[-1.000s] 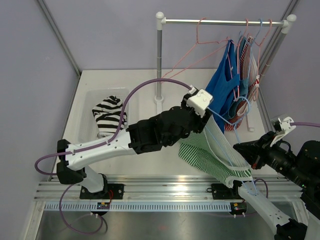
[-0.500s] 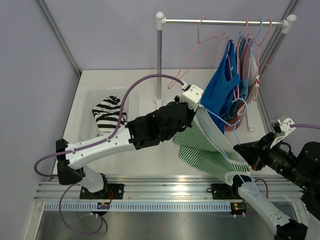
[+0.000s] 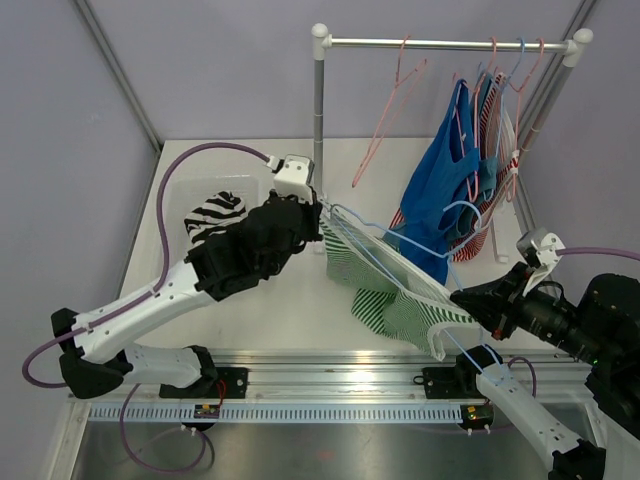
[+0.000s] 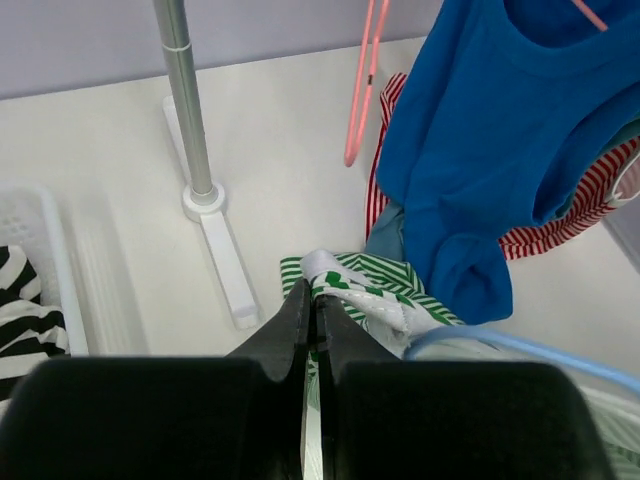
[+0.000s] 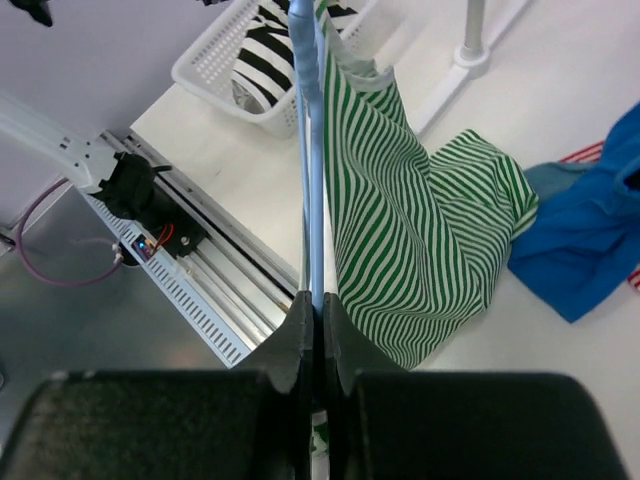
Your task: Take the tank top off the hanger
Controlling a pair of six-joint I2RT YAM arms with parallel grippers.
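The green-and-white striped tank top [image 3: 392, 300] is stretched over the table between both arms. My left gripper [image 3: 322, 208] is shut on its white-edged strap; in the left wrist view the jaws [image 4: 313, 292] pinch the bunched fabric [image 4: 372, 290]. The light blue hanger [image 3: 400, 245] runs along the garment's top edge, with its hook looping up toward the rack. My right gripper [image 3: 462, 298] is shut on the hanger's arm near the hook. In the right wrist view the hanger wire [image 5: 312, 150] rises straight from between the jaws [image 5: 313, 300], and the tank top [image 5: 410, 220] hangs to its right.
The clothes rack [image 3: 440, 44] stands at the back with pink hangers [image 3: 385, 110], a blue top [image 3: 440, 185] and a red-striped garment [image 3: 500, 125]. Its pole [image 4: 182, 100] has a foot on the table. A white basket [image 3: 185, 195] at left holds a black-and-white striped garment [image 3: 215, 215].
My left gripper closed on the tank top's strap and swung left, pulling the fabric along the hanger. The right gripper kept its hold and shifted slightly left.
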